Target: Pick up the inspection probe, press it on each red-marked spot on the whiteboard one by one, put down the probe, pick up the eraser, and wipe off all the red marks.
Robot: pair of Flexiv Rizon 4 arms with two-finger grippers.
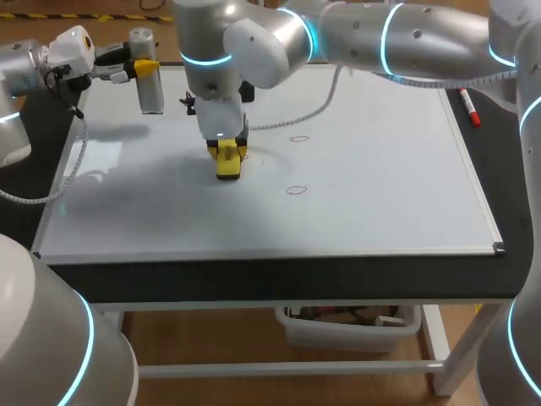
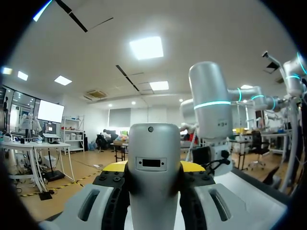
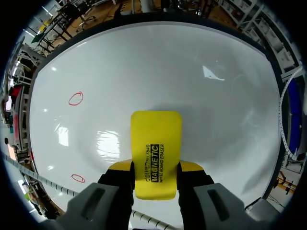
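Observation:
My right arm comes in from the right and reaches past the middle. Its gripper [image 1: 226,150] is shut on the yellow eraser [image 1: 229,162], which rests flat on the whiteboard [image 1: 380,203]. From the right wrist, the eraser [image 3: 156,143] sticks out ahead of the gripper [image 3: 155,168]. Two red oval marks [image 1: 299,139] [image 1: 296,190] lie right of the eraser, and both show in the right wrist view [image 3: 76,98] [image 3: 78,178]. At the board's far left corner, my left gripper [image 1: 144,68] is shut on the silver probe [image 1: 150,85], held above the board. The probe [image 2: 152,143] stands between the left fingers [image 2: 153,168].
A red marker pen [image 1: 469,107] lies on the dark table beside the whiteboard's right edge. The whiteboard's frame ends at a corner piece [image 1: 499,248] near the front right. A white cable [image 1: 313,110] trails over the board behind the right gripper.

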